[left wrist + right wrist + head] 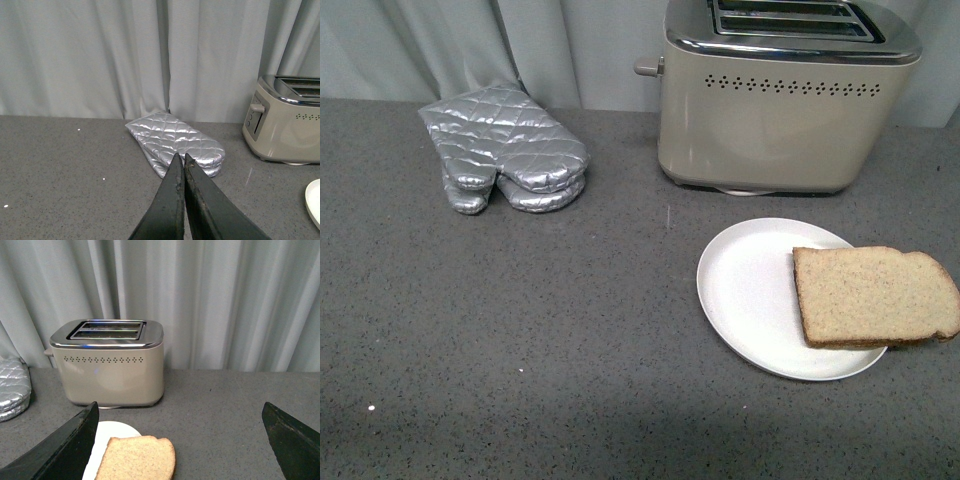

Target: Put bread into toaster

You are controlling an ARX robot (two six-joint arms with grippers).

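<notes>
Grey curtains back the speckled worktop (570,330). The bread (875,297) lies flat on a white plate (750,290) before the toaster (780,100), long axis crosswise, just ahead of my right hand (180,407), which is spread wide and empty. My left hand (181,160), pinched together, is farther off. The bread's near edge is cut off in my right wrist view.

Glossy chrome-topped toaster (780,110), shiny quilted mitt (505,145), matt speckled counter (520,340), smooth white plate (750,290), grainy bread (870,297).
</notes>
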